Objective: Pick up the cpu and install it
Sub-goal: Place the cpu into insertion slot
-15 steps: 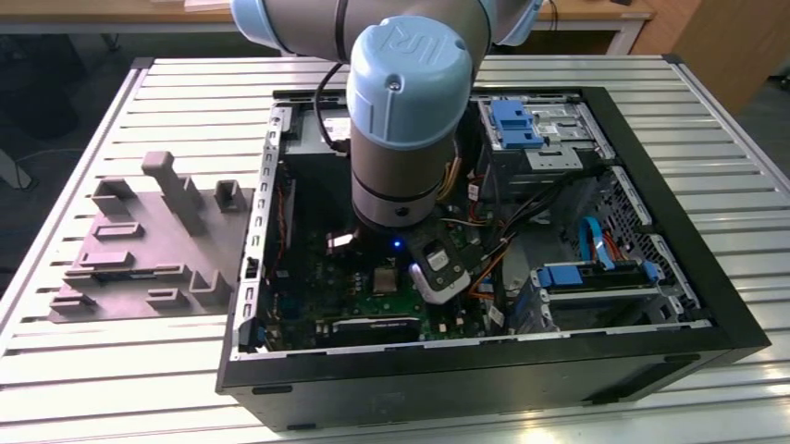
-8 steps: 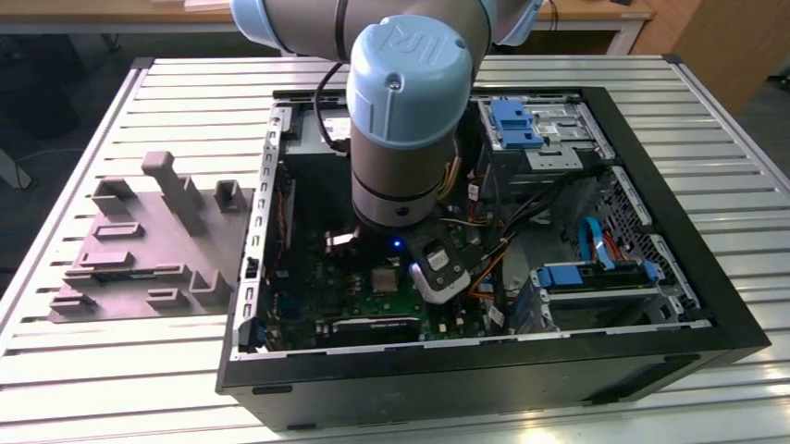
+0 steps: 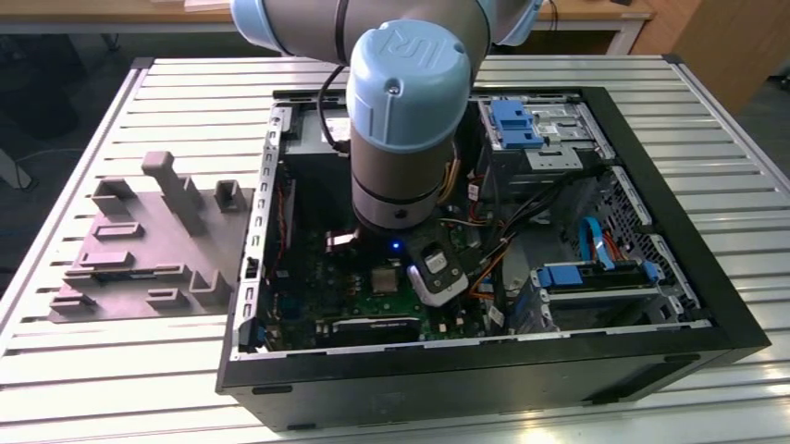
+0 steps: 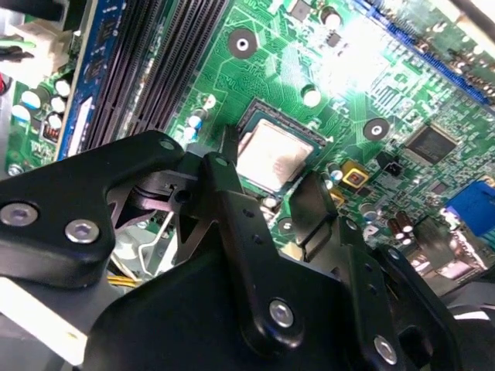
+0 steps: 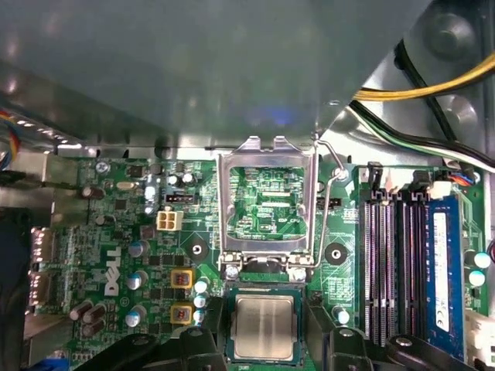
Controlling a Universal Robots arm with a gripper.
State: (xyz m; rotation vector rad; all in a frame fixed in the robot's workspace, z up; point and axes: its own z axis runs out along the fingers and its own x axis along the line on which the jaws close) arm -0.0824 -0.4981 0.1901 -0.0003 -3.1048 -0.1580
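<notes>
Under the gripper (image 5: 264,352) lies a green printed circuit board (image 5: 116,232) inside an open black metal computer case (image 3: 494,379) (blue plastic drive brackets (image 3: 574,275) off to one side). Just beyond the gripper a silver hinged metal frame (image 5: 267,147) stands open. Well apart, a grey moulded plastic tray (image 3: 136,250) rests on a pale slatted metal table (image 3: 111,370).

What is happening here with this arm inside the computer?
A robot arm reaches down into an open computer case. Its gripper hangs low over the green board, with its fingers apart on either side of the cpu. The cpu lies flat in the socket, whose metal frame stands open.
</notes>
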